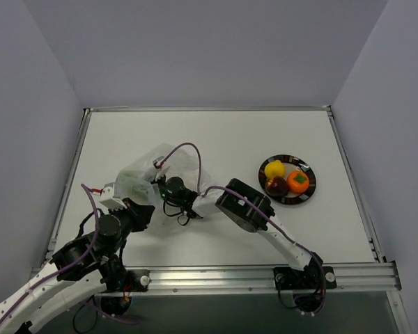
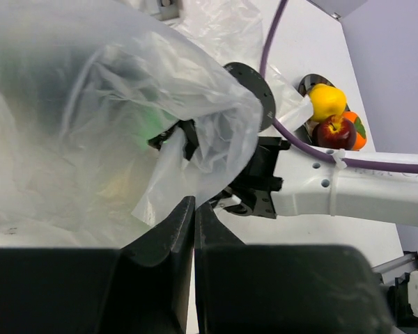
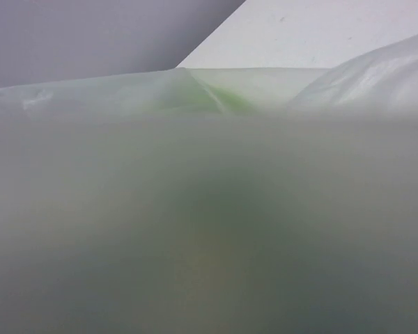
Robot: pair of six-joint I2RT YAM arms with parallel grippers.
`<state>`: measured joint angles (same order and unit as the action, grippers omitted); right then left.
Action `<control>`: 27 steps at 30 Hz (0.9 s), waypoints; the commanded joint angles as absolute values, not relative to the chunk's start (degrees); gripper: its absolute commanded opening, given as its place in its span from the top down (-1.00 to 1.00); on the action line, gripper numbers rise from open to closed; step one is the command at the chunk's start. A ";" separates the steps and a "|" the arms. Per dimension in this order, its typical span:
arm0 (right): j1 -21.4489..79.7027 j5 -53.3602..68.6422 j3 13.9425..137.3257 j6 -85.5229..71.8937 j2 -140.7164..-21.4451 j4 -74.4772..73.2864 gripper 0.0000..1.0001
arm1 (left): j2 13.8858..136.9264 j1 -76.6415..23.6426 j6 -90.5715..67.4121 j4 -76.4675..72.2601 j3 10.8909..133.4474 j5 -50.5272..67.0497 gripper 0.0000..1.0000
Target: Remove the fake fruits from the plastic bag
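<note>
The translucent plastic bag (image 1: 160, 161) lies crumpled left of the table's middle and fills the upper left of the left wrist view (image 2: 90, 104). My left gripper (image 2: 194, 203) is shut, pinching a flap of the bag's edge, and it shows in the top view (image 1: 138, 207). My right gripper (image 1: 164, 191) reaches into the bag's mouth. Its fingers are hidden by plastic, and the right wrist view shows mostly blurred film (image 3: 209, 209). A green shape (image 2: 150, 122) shows faintly inside the bag. A yellow fruit (image 1: 274, 168), a red apple (image 1: 276, 186) and an orange fruit (image 1: 298, 181) sit on the dark plate (image 1: 287, 200).
The plate stands right of the middle, also seen in the left wrist view (image 2: 308, 82). The right arm's white forearm (image 2: 348, 191) and purple cable (image 2: 279, 42) cross between bag and plate. Grey walls enclose the table; a metal rail (image 1: 265, 273) runs along its near edge.
</note>
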<state>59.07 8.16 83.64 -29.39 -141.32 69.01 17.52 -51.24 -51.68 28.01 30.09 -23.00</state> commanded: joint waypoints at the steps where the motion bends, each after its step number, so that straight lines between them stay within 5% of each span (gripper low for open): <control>1: 58.97 6.68 80.61 -29.80 -135.99 75.58 0.23 | 17.49 -50.89 -51.42 30.49 33.13 -25.92 0.95; 12: 61.52 -0.61 57.43 -24.26 -116.83 75.85 0.55 | 22.23 -50.80 -47.90 27.16 35.16 -31.20 0.95; 16: 62.05 -3.16 52.83 -23.03 -111.37 73.92 0.81 | 23.20 -50.63 -47.46 25.93 34.63 -32.34 0.95; 27: 66.10 -12.83 46.31 -17.93 -100.90 66.01 1.00 | 23.47 -50.27 -49.13 28.73 33.92 -36.38 0.95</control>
